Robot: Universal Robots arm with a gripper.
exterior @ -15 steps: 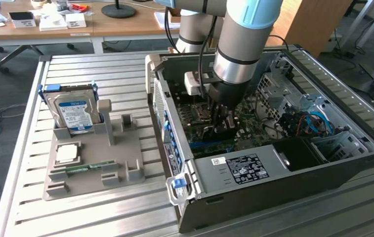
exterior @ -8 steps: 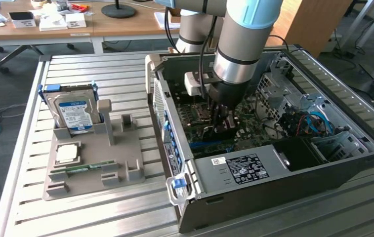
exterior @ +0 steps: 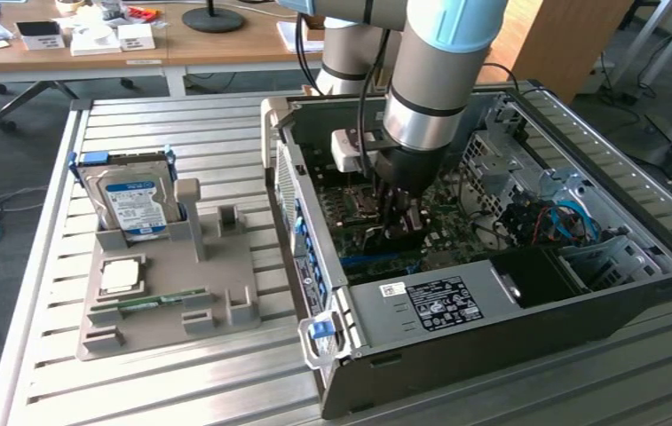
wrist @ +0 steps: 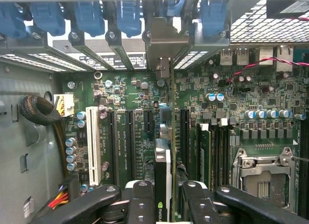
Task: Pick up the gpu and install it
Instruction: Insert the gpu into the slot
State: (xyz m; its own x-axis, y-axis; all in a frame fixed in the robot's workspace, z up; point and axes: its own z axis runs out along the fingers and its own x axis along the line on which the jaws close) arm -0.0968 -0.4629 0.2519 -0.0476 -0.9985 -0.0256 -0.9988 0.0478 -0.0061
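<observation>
Exterior view: my claw (exterior: 398, 224) is lowered inside the open black desktop computer case (exterior: 620, 293), which lies on the slatted metal table (exterior: 193, 390). It hangs over the green motherboard (exterior: 353, 209), near the case's middle. To the exterior view's left of the case stands a grey moulded parts holder (exterior: 169, 302); a silver blue-labelled hard drive (exterior: 134, 202) stands upright in its far end, and a narrow green memory stick (exterior: 152, 300) lies in a nearer slot. A grey power supply box with a white label (exterior: 437, 303) occupies the near part of the case.

Wrist view: my black fingers (wrist: 140, 200) are closed partway on the thin black-faced, green-edged graphics card (wrist: 164, 175), one on either face. The card stands edge-on, upright, over the motherboard among the long black expansion slots (wrist: 129, 142). Its silver metal bracket (wrist: 166, 45) reaches the row of blue slot clips (wrist: 128, 16) at the case's rear wall. Whether its lower edge is seated in a slot, I cannot tell.
</observation>
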